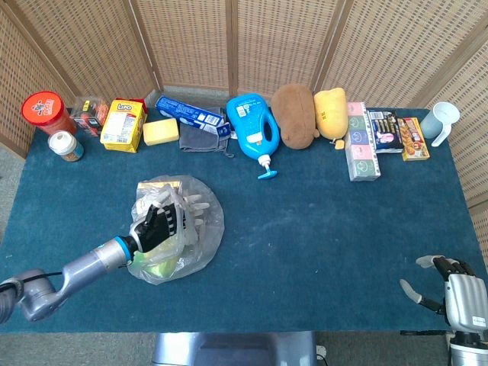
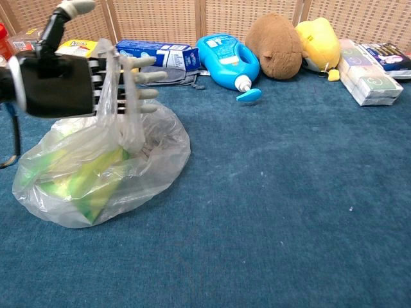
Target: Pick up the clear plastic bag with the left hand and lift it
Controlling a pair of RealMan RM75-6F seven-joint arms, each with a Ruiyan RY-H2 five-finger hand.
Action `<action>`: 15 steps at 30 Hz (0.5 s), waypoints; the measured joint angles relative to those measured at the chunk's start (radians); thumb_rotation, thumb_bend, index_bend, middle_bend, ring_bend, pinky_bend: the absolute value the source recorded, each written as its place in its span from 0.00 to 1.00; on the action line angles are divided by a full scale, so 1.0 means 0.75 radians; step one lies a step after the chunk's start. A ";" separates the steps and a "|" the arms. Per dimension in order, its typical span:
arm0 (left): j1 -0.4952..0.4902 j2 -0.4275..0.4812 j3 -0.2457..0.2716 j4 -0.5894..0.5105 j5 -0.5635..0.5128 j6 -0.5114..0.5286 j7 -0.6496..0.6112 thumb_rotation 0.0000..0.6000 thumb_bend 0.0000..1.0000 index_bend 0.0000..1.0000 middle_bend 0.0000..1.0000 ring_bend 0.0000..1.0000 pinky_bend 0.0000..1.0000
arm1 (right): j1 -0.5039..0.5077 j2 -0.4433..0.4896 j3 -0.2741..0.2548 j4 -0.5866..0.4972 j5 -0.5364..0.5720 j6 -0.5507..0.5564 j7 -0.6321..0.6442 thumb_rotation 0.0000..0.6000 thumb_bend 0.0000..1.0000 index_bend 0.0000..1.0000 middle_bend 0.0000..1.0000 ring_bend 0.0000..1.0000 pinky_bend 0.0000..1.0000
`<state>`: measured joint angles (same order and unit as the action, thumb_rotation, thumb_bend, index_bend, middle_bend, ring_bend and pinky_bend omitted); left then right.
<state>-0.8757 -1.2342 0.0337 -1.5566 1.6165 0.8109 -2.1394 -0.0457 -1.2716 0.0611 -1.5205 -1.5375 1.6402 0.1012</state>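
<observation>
Clear plastic bag [image 1: 179, 229] lies on the worktop [image 1: 320, 229] toward the left front, sagging flat around yellow-green contents. Its gathered top [image 2: 115, 96] stands up in a twisted peak, which we judge is the natural place to grip, since the body is too slack to hold.

Left hand [image 1: 164, 221] sits over the bag, fingers [image 2: 144, 77] stretched out straight and spread. In the chest view they pass together through the handle loop of the upright top, plastic lying across them. We see no closing on it: hand open, nothing gripped yet. We take this as putting the fingers through the loop before curling in.

Right hand [image 1: 450, 293] hangs off the near right corner of the worktop, fingers loosely apart, holding nothing, well out of the way.

Room for moving: the bag has bare blue cloth on its right and front. Along the far edge runs a row of goods: red-lidded jar [image 1: 46, 110], yellow box [image 1: 124, 124], sponge [image 1: 161, 131], blue carton [image 1: 191, 113], blue bottle [image 1: 254, 130], brown plush [image 1: 296, 114], yellow plush [image 1: 330, 113], packets [image 1: 364, 145] and a cup [image 1: 444, 120] near the far right corner. All stand apart from the bag. A straight lift looks unobstructed; our worry is the thin plastic slipping through on closing.
</observation>
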 measured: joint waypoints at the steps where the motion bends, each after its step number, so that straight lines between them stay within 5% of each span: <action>1: -0.005 -0.008 -0.006 0.004 -0.011 -0.006 -0.017 0.00 0.26 0.13 0.15 0.10 0.17 | 0.000 -0.001 0.001 0.001 -0.001 0.002 0.002 0.29 0.24 0.43 0.48 0.43 0.30; 9: -0.044 -0.079 -0.092 0.039 -0.150 -0.083 -0.165 0.00 0.53 0.42 0.54 0.61 0.68 | -0.005 0.003 0.003 0.000 -0.004 0.011 0.007 0.29 0.24 0.43 0.48 0.43 0.30; 15: -0.043 -0.065 -0.163 -0.008 -0.197 -0.079 -0.220 0.00 0.64 0.47 0.70 0.77 0.84 | -0.008 0.006 0.005 -0.006 -0.012 0.023 0.009 0.29 0.25 0.43 0.48 0.43 0.30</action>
<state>-0.9082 -1.2828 -0.0884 -1.5629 1.4685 0.7515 -2.3046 -0.0520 -1.2668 0.0650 -1.5247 -1.5466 1.6572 0.1078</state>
